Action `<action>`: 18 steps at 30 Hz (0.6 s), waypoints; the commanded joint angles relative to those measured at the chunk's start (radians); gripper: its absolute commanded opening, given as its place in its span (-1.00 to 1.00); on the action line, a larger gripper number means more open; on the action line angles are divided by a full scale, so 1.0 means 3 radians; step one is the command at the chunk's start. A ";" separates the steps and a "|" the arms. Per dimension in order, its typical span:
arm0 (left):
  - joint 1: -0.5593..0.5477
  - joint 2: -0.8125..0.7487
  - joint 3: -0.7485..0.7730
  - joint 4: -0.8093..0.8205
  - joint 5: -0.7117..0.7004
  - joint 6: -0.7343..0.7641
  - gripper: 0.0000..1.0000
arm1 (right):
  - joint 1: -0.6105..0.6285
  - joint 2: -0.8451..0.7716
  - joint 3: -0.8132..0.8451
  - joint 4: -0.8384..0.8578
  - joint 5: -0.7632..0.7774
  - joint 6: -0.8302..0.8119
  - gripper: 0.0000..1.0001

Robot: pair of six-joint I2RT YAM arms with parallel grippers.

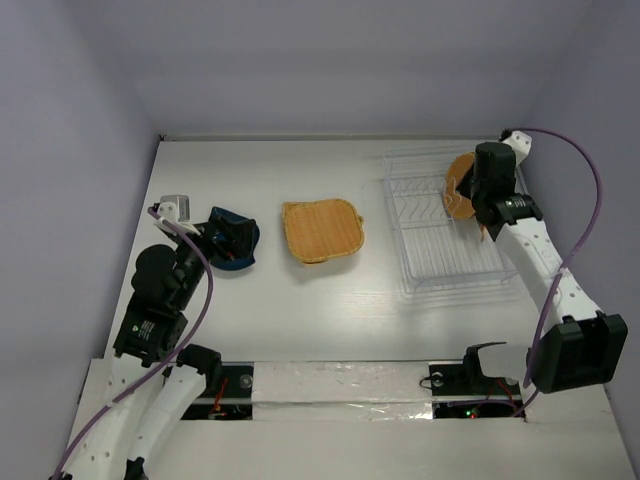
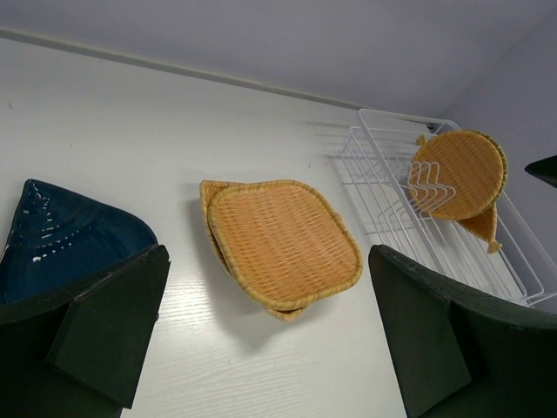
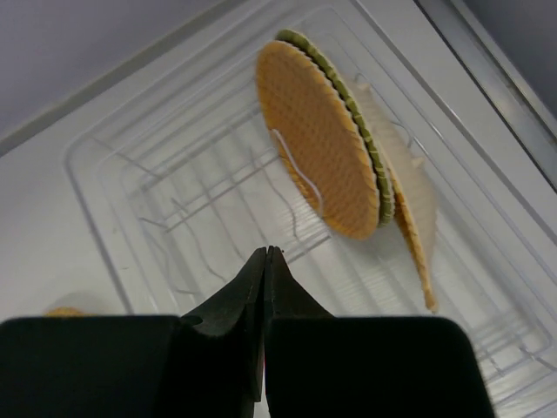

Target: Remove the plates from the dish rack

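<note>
**Dish rack** (image 1: 432,272): clear plastic with white wire slots, at the upper right of the overhead view on the white table (image 1: 300,320); the right arm covers its right rim. Two woven orange-tan plates stand on edge in its far right part. The round plate (image 3: 315,144) leans in the wires; a greenish rim line shows behind its face, and whether that is its own edge or a further plate cannot be told. A second plate (image 3: 412,239) sits just behind it, tilted more steeply, seen nearly edge-on and largely hidden.

**Right gripper** (image 3: 265,254): fingers pressed together, nothing between them; it hangs over the rack floor, apart from the round plate, with its tips pointing at the slots below that plate.

**Rounded-square plates** (image 1: 322,231): lying flat at centre table, well apart from the rack; the left wrist view shows a lower rim under the top one, so at least two are stacked — exact count not readable.

**Dark blue plate** (image 2: 61,235): on the table left of the stack, with white speckled marks; partly hidden by the left gripper in the overhead view, and cut off by the frame edge and a finger in the left wrist view.

**Left gripper** (image 2: 265,261): jaws spread wide, holding nothing; whether a finger touches the dark blue plate cannot be told.
</note>
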 commanded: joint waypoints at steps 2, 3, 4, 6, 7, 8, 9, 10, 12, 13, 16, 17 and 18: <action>-0.0042 -0.0039 0.0036 0.0064 -0.0060 0.0034 0.98 | -0.0176 0.0269 0.0250 -0.0001 0.0381 -0.0212 -0.96; -0.0073 -0.0034 0.0036 0.0069 -0.0055 0.0039 0.98 | -0.0177 0.0331 0.0316 -0.0011 0.0432 -0.0248 -0.92; -0.0073 -0.0034 0.0031 0.0069 -0.0050 0.0049 0.98 | -0.0177 0.0412 0.0388 -0.0082 0.0493 -0.0273 -0.78; -0.0073 -0.0039 0.0036 0.0064 -0.0050 0.0054 0.98 | -0.0213 0.0678 0.0628 -0.0175 0.0682 -0.0335 -0.70; -0.0103 -0.0039 0.0036 0.0064 -0.0050 0.0054 0.98 | -0.0243 0.0760 0.0695 -0.0251 0.0723 -0.0360 -0.61; -0.0104 -0.0049 0.0036 0.0064 -0.0055 0.0059 0.98 | -0.0243 0.0832 0.0797 -0.0282 0.0779 -0.0381 -0.60; -0.0104 -0.0049 0.0036 0.0064 -0.0055 0.0059 0.98 | -0.0243 0.0939 0.0818 -0.0298 0.0901 -0.0406 -0.59; -0.0104 -0.0054 0.0036 0.0064 -0.0055 0.0059 0.98 | -0.0243 0.0975 0.0828 -0.0283 0.0948 -0.0412 -0.46; -0.0134 -0.0059 0.0036 0.0058 -0.0050 0.0059 0.98 | -0.0243 0.1082 0.0833 -0.0262 0.0979 -0.0463 -0.41; -0.0134 -0.0059 0.0036 0.0064 -0.0045 0.0064 0.98 | -0.0243 0.1118 0.0843 -0.0287 0.0984 -0.0463 -0.41; -0.0134 -0.0059 0.0031 0.0058 -0.0050 0.0069 0.98 | -0.0274 0.1215 0.0844 -0.0247 0.0995 -0.0463 -0.41; -0.0134 -0.0054 0.0031 0.0064 -0.0045 0.0064 0.98 | -0.0304 0.1236 0.0844 -0.0226 0.0995 -0.0463 -0.40; -0.0134 -0.0054 0.0031 0.0058 -0.0040 0.0064 0.98 | -0.0305 0.1256 0.0859 -0.0226 0.0990 -0.0468 -0.40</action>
